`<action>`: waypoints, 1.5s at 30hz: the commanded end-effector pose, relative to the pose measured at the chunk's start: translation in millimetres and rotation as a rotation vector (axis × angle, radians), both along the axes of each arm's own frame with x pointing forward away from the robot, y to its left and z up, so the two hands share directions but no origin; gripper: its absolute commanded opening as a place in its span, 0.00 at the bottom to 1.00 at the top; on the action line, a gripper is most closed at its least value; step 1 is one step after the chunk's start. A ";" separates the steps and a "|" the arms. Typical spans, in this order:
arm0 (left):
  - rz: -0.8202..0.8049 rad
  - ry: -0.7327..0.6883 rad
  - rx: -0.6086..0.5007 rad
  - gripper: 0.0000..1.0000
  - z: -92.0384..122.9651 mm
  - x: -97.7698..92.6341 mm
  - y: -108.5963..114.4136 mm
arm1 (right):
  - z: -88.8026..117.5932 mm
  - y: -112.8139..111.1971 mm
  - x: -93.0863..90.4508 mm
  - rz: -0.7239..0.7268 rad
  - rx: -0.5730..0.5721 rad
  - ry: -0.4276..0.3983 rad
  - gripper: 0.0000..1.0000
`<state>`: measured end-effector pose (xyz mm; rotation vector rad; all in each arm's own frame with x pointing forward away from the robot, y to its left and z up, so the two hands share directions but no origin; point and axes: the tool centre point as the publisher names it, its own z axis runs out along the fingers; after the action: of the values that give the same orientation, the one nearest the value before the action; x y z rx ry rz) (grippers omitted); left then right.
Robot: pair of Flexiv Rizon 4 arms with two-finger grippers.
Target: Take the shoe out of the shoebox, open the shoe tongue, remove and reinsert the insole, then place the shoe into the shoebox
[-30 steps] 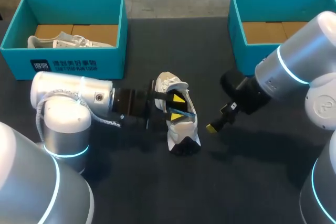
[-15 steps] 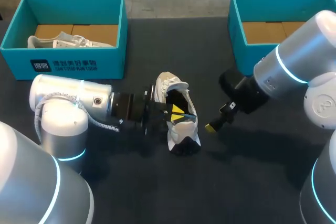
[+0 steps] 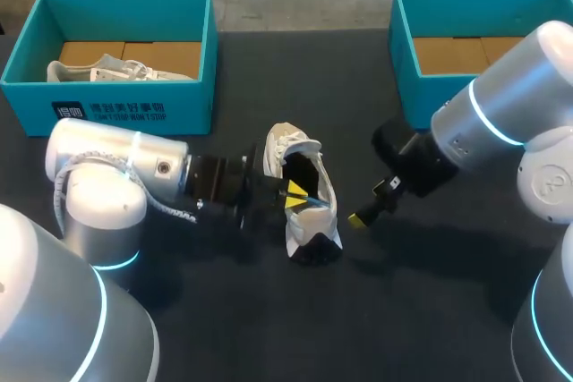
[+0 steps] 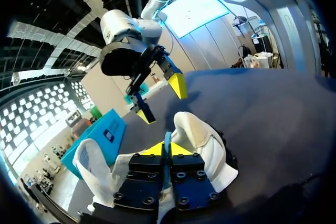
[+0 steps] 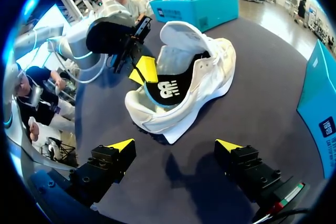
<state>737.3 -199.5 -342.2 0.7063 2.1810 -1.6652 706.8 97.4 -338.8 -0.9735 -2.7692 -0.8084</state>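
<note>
1. On the dark, matte table (image 3: 430, 310), roughly midway between the two arms, a white low-top sneaker (image 3: 322, 212) with a black-lined opening lies outside both boxes. It stands upright on its sole, so the opening faces up.
2. A thin black insole (image 5: 167, 91) with a light-blue edge sits inside the sneaker's opening. Part of its rim stands up past the collar.
3. The left gripper (image 4: 167, 149) reaches into that opening from the side. Its two yellow tips are pressed close together, with the insole's blue edge pinched between them.
4. The right gripper (image 5: 175, 143) hangs just above the table beside the sneaker's sole. It is near the shoe but not touching it. Its fingers are spread wide with nothing between them.
5. A teal rectangular cardboard shoebox, the left shoebox (image 3: 134, 114), stands at the far left of the table, well apart from the sneaker. It has a brown floor and black print on its front wall.
6. A second sneaker (image 3: 103, 69), white and laced, lies on its side inside the left shoebox.
7. A matching teal right shoebox (image 3: 405, 42) stands at the far right, behind the right arm. Only its brown floor shows inside.
</note>
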 end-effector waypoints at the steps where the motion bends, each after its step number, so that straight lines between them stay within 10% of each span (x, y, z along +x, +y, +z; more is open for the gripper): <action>1: 0.011 -0.010 -0.014 0.49 6.4 -1.8 1.7 | 0.9 1.6 -2.1 -0.006 -0.007 -0.006 1.00; 3: 0.011 -0.018 -0.019 0.88 10.2 -2.4 2.1 | 1.3 2.5 -2.8 -0.007 -0.006 -0.007 1.00; 11: 0.014 -0.038 -0.046 0.84 27.3 -3.4 6.5 | 1.5 4.4 -4.4 -0.006 -0.001 -0.009 1.00; 16: 0.012 -0.046 -0.048 0.71 34.6 -1.9 9.6 | 3.0 4.1 -3.9 -0.005 -0.001 -0.012 1.00; 20: -0.011 -0.055 -0.027 0.36 37.7 -0.8 12.1 | 6.9 0.4 -3.3 -0.012 -0.003 -0.014 1.00; 22: -0.040 -0.056 -0.004 0.00 37.6 -1.0 13.5 | 11.0 -0.1 -3.4 -0.013 -0.005 -0.022 1.00; 45: -0.279 -0.119 0.170 0.00 54.3 -0.6 21.5 | 33.0 -4.0 -11.7 -0.037 -0.014 -0.050 1.00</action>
<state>734.7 -177.0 -287.9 1.1552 2.2275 -1.5295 695.2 93.0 -307.2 -1.0249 -2.8100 -0.8350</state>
